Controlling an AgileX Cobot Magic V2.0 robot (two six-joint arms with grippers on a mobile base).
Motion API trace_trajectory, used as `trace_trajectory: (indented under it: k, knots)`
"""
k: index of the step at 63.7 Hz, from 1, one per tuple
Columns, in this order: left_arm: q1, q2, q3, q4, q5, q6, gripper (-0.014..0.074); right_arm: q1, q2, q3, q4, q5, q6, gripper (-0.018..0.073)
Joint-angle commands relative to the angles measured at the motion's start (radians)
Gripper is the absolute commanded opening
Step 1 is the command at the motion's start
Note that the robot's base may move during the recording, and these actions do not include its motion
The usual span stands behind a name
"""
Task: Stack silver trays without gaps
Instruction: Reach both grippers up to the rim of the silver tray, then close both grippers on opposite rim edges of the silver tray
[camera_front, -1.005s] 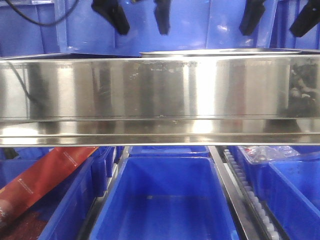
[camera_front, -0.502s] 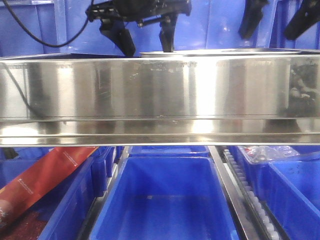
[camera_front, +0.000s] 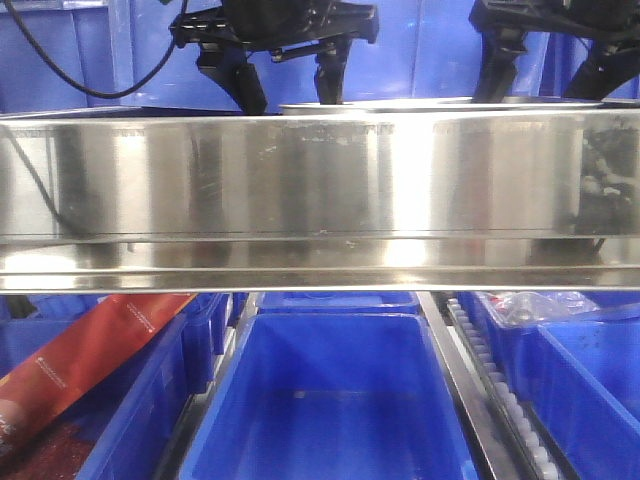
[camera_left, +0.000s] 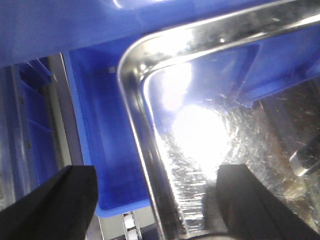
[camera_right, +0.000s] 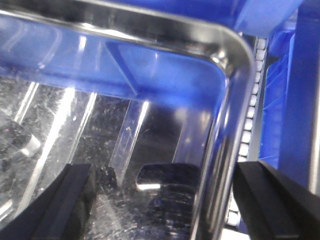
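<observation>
A long flat steel band (camera_front: 320, 190) spans the whole front view from edge to edge, mirror-bright and streaked with reflections. Below it lie open blue bins (camera_front: 330, 400) side by side, and more blue plastic fills the background above it. Behind the band's upper edge only the thin rim of a silver tray (camera_front: 440, 102) shows in this view. The wrist views show it from above as a shallow scratched pan with rounded corners, resting over blue bins; whether another tray sits beneath it cannot be told. The left claw (camera_front: 290, 98) hangs over the tray's left end with its jaws spread wide. In its own view the left claw (camera_left: 150, 200) straddles the side rim of the silver tray (camera_left: 200, 130) near a corner, one finger outside over a bin and one over the pan's floor, gripping nothing. The right claw (camera_front: 540, 88) hangs over the other end. Seen from its wrist, the right claw (camera_right: 162, 200) is equally wide apart across the opposite side rim of the silver tray (camera_right: 100, 115), also holding nothing. A red packet (camera_front: 90, 350) leans in the lower left bin, a roller track (camera_front: 500, 390) runs between the bins on the right, and crumpled clear plastic (camera_front: 530, 305) lies in the right bin.
</observation>
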Motion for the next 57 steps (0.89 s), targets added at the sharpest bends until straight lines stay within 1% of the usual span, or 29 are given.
trace_trajectory:
  k: [1,8,12,18,23,27,28,34,36,37,42,47,57]
  knots:
    - [-0.003,0.000,-0.005,0.005,-0.003,-0.008,0.0377,0.002,-0.003,-0.009,-0.004,-0.018,-0.003,0.0445]
    - [-0.003,0.004,-0.005,0.005,-0.003,-0.008,0.0340,0.002,0.002,-0.009,-0.008,-0.013,-0.003,0.0439]
    - [-0.003,0.006,-0.005,0.003,-0.003,-0.008,0.0334,0.002,0.002,-0.009,-0.008,-0.009,-0.003,0.0409]
    - [-0.003,0.012,-0.005,-0.019,-0.003,-0.008,0.0325,0.002,0.002,-0.009,-0.008,-0.003,-0.003,0.0315]
    - [-0.003,0.021,-0.005,-0.034,-0.003,-0.008,0.0300,0.002,0.002,-0.009,-0.008,-0.001,-0.003,0.0186]
    - [-0.003,0.026,-0.005,-0.041,-0.003,-0.008,0.0230,0.002,0.002,-0.009,-0.008,-0.001,-0.003,0.0091]
    - [-0.003,0.026,-0.005,-0.041,-0.003,-0.008,0.0207,0.002,0.002,-0.009,-0.008,-0.001,-0.003,0.0055]
    - [-0.003,0.030,-0.005,-0.041,-0.003,-0.008,0.0039,0.002,0.002,-0.009,-0.008,-0.001,-0.003,-0.0075]
    - [-0.003,0.030,-0.005,-0.041,-0.003,-0.008,-0.0034,0.002,0.002,-0.009,-0.008,-0.003,-0.003,-0.0081]
    - [-0.003,0.030,-0.005,-0.041,-0.003,-0.008,-0.0043,0.002,0.002,-0.009,-0.008,-0.006,-0.003,-0.0077]
    - [-0.003,0.030,-0.005,-0.037,-0.003,-0.008,-0.0004,0.002,0.002,-0.009,-0.010,-0.010,-0.003,-0.0067]
    - [-0.003,0.030,-0.005,-0.013,-0.003,-0.008,-0.0018,0.002,0.002,-0.009,-0.010,-0.013,-0.003,-0.0068]
    - [-0.003,0.026,-0.005,0.018,0.004,-0.008,-0.0017,0.002,0.002,-0.009,-0.010,-0.016,-0.003,-0.0068]
